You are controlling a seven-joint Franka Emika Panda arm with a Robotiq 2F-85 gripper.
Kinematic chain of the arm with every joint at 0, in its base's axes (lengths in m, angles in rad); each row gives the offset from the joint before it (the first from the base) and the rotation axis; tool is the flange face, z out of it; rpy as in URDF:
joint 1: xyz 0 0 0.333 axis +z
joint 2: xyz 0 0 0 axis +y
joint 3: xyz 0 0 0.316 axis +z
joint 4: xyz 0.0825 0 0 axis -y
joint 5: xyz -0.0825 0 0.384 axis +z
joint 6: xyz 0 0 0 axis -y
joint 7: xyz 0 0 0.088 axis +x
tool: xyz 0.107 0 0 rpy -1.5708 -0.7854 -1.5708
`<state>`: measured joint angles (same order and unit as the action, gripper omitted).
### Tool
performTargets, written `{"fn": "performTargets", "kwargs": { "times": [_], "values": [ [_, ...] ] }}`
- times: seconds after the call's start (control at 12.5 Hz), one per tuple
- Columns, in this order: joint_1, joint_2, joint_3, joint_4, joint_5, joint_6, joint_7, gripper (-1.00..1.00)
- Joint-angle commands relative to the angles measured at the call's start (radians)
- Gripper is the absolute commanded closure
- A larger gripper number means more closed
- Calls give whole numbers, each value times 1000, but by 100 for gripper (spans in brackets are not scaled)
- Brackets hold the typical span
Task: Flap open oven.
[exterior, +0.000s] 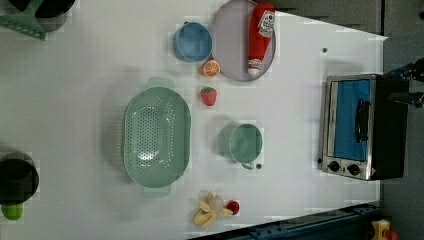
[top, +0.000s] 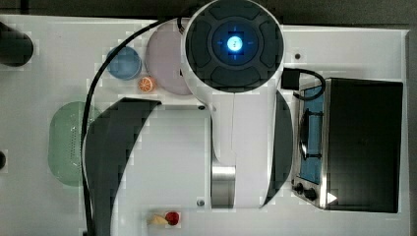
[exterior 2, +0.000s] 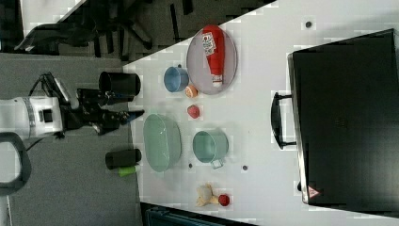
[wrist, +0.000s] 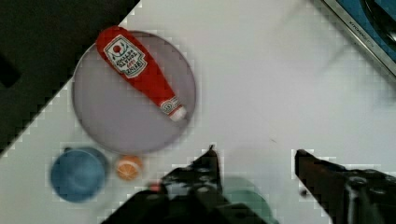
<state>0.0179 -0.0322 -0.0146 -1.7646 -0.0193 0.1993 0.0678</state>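
The bench [exterior: 300, 100] carried the oven [exterior: 362, 127] at the left view's right edge, door closed. The arm [top: 236, 123] hung high above mid-bench, its fingers [wrist: 208, 170] spread apart, holding nothing, pointing down.

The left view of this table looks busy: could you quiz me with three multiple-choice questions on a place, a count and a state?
1. Where does the ketchup bottle lie?
A on the grey plate
B in the green colander
C on the oven
2. How many knobs has the oven?
A one
B two
C four
3. The oven door is
A shut
B flapped down
C removed

Answers: 1 A, the bottle rests across the plate. 2 B, two black knobs sit beside the glass. 3 A, the glass and its handle lie flat against the frame.
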Motion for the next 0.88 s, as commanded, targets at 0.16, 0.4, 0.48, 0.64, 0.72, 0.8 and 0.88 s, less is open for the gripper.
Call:
{"fn": "performTargets", "kwargs": {
  "times": [0.16,0.4,0.48,0.64,0.72,0.8,0.88],
  "values": [
    [-28,-438,-57,-312,-8,-175,119,-80],
    [-28,-438,-57,-312,-8,-174,119,-100],
    [-28,-438,-57,-312,-8,-174,120,-90],
    [-28,-437,-57,-312,-8,-174,119,-39],
    [-28,-437,-57,-312,-9,-175,120,-15],
    [-30,-437,-59,-312,-9,-175,119,8],
    [-32,-436,-62,-314,-10,-175,120,32]
  ]
}}
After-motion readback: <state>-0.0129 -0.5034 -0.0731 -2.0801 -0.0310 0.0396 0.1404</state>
